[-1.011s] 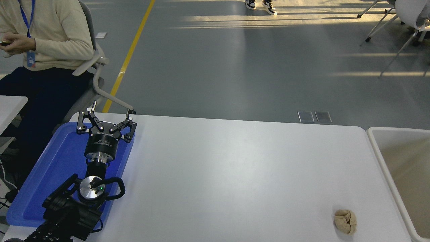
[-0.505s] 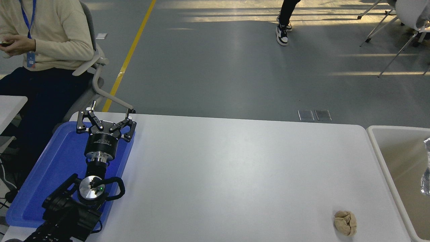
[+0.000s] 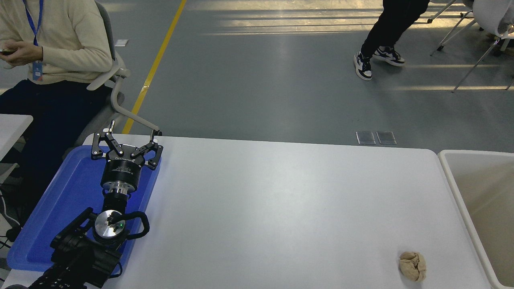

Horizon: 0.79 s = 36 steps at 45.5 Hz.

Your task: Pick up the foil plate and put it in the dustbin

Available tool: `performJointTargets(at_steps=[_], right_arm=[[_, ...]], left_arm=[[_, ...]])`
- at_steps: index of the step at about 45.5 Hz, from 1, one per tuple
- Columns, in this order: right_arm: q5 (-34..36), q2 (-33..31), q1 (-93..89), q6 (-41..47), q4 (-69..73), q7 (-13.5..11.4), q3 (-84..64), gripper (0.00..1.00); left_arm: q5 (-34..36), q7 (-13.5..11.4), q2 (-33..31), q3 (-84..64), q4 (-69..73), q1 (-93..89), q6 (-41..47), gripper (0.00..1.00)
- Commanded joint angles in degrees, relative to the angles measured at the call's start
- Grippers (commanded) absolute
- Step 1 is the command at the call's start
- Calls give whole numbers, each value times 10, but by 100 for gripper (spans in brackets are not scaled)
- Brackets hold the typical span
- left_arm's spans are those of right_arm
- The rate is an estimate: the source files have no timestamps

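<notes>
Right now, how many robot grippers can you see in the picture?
1. The left gripper sits open over the blue tray at the table's left end. The right arm is out of view, so a second gripper may be out of frame.

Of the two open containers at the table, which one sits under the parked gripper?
The flat blue tray at the table's left edge: the left gripper hangs over it, open. The dustbin stands beyond the right edge.
</notes>
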Motion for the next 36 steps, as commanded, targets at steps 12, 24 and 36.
performJointTargets(at_steps=[12, 24, 36], right_arm=[[109, 61, 27, 2, -3, 1, 111, 98], [136, 75, 60, 8, 5, -5, 269, 98], [136, 72, 96, 33, 30, -3, 288, 98]], left_arm=[[0, 0, 0, 0, 0, 0, 0, 100], [0, 0, 0, 0, 0, 0, 0, 100], [0, 0, 0, 0, 0, 0, 0, 100]])
